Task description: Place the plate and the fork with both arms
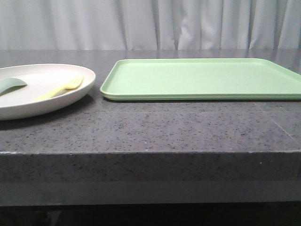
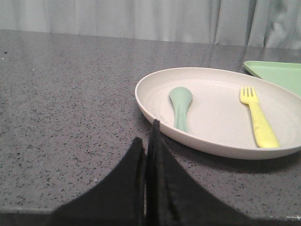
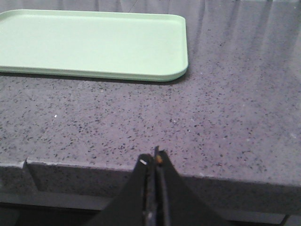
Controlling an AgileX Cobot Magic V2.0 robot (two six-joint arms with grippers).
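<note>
The work surface is a dark grey speckled stone-like countertop [image 1: 155,127] with a matte, granular finish and a squared front edge; pale pleated curtains [image 1: 155,23] hang behind it.

At the left of the front view lies the large round off-white matte plate [image 1: 70,96], shallow, with a raised rim. It sits flat on the countertop, partly cut off by the frame edge. Two utensils lie inside it. The muted grey-green spoon-like utensil [image 1: 11,84] has a smooth oval bowl and lies toward the left side of the plate. The small pale-yellow plastic fork [image 1: 60,88] lies to the right of it, flat on the plate floor, its short tines pointing toward the curtains. The two utensils are apart and do not touch.

The left gripper [image 2: 146,141] appears in the left wrist view as two black, tapering fingers pressed together with nothing between them. Its tips stand just beside the near rim of the plate; contact with the rim cannot be determined.

To the right of the plate, apart from it, lies the flat rectangular light-green plastic tray [image 1: 202,79], smooth, with rounded corners and a low raised lip.

The right gripper [image 3: 154,162] shows in the right wrist view as two black fingers closed together, holding nothing, near the front edge of the countertop and well apart from the tray
</note>
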